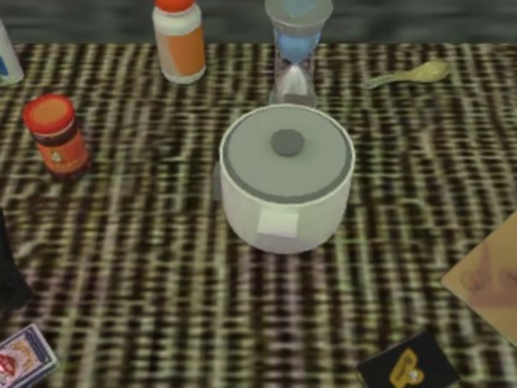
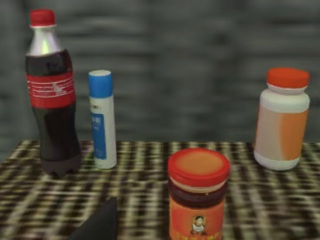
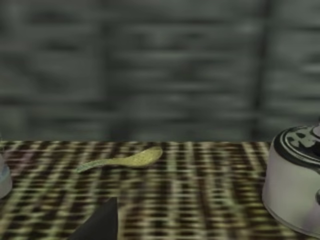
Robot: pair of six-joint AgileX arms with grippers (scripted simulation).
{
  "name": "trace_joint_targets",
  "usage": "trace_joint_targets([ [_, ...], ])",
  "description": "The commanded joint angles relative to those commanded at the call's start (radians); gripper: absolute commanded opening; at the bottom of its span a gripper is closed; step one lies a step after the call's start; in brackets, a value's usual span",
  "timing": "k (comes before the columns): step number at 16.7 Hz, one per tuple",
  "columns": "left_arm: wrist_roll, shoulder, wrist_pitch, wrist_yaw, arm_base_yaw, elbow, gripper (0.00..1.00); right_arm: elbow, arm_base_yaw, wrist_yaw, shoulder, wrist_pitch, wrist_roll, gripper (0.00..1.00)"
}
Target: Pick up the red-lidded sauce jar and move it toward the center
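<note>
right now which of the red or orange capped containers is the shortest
The red-lidded sauce jar, at the table's left. It is squat with a wide lid; the white bottle and the cola bottle stand much taller.

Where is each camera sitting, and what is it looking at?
Top view: above the table, looking down on the white pot, the red-lidded sauce jar, white bottle, hourglass and spoon; a dark piece of the left arm shows at the left edge.
Left wrist view: low, facing the jar, cola bottle and blue-capped tube; a dark end effector tip shows.
Right wrist view: low, facing the spoon; a dark tip shows.
Shared: the jar in top and left wrist views, the spoon in top and right wrist views.
</note>
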Motion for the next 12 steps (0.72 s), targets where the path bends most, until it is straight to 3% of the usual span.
trace_joint_targets([
  [6,0.018,0.064,-0.043,0.008,-0.002,0.064,1.00,0.000,0.000,0.000,0.000,0.000,0.000,1.00],
  [12,0.105,0.376,-0.251,0.042,-0.016,0.343,1.00,0.000,0.000,0.000,0.000,0.000,0.000,1.00],
])
